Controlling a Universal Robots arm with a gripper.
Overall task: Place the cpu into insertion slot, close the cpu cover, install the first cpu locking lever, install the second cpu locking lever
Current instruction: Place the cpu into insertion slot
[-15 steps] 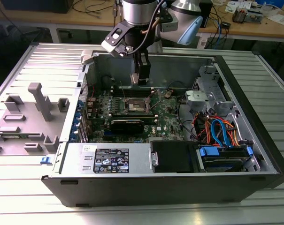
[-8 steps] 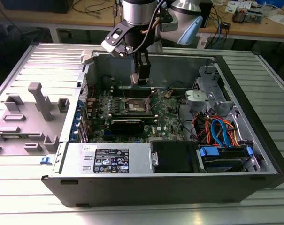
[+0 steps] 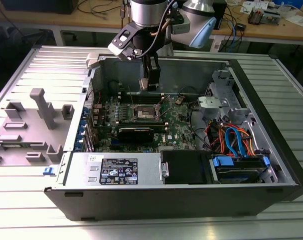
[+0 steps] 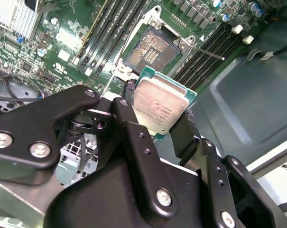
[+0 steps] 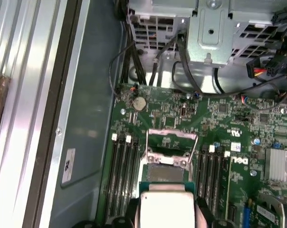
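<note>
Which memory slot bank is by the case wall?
The bank beside the grey case wall; the other bank lies beyond the insertion slot, near the finned heatsink.

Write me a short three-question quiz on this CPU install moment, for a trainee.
1. True or false: the gripper holds the cpu by its edges, above the motherboard, not yet seated.
2. The insertion slot is: A) holding a chip; B) bare, with its contacts exposed; C) under a heatsink.
3. Fill in: in the exterior view, the orange and blue cables lie toward the view's ____ of the motherboard.
Key: 1 true; 2 B; 3 right.
</note>
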